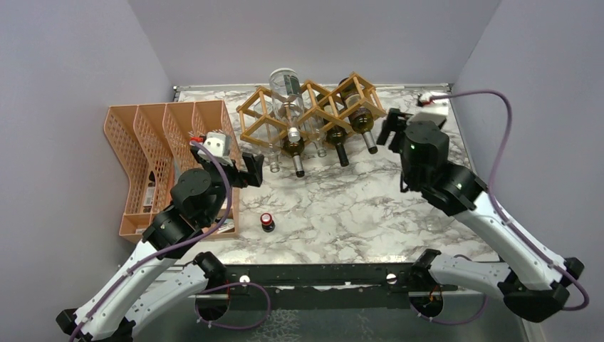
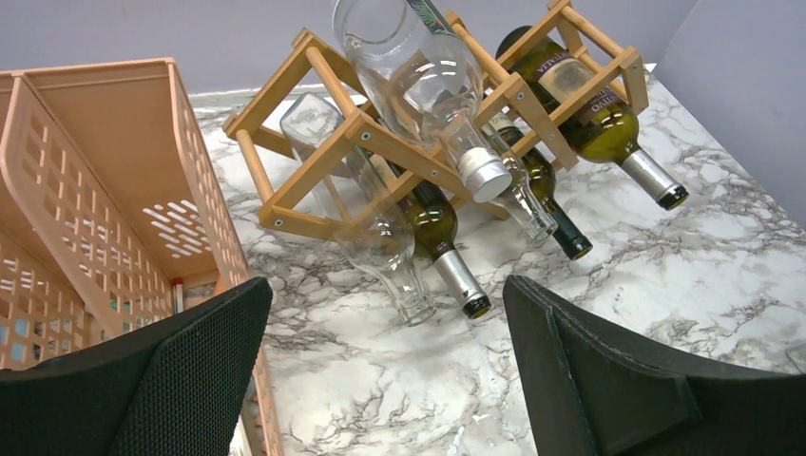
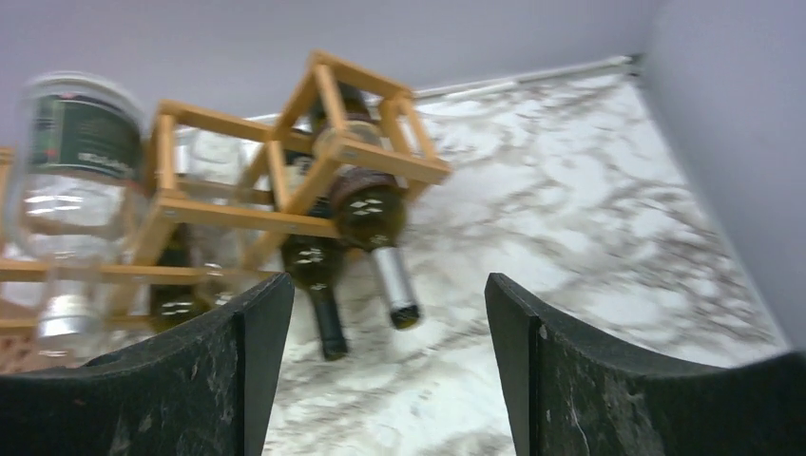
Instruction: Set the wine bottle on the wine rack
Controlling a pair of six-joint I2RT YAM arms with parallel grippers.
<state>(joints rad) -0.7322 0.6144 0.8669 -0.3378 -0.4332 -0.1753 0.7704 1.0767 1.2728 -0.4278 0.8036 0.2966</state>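
Note:
The wooden lattice wine rack stands at the back of the marble table. It holds several bottles, their necks pointing toward me. The rightmost is a dark green wine bottle with a silver foil neck, lying in the upper right cell. My right gripper hovers just right of that bottle's neck. Its jaws are open and empty, and the view is blurred. My left gripper hangs open over the table before the rack's left end, holding nothing.
An orange mesh file organiser stands left of the rack, close to my left arm. A small dark red-topped object sits on the table near the front. A large clear bottle lies on top of the rack. Walls enclose the back and sides.

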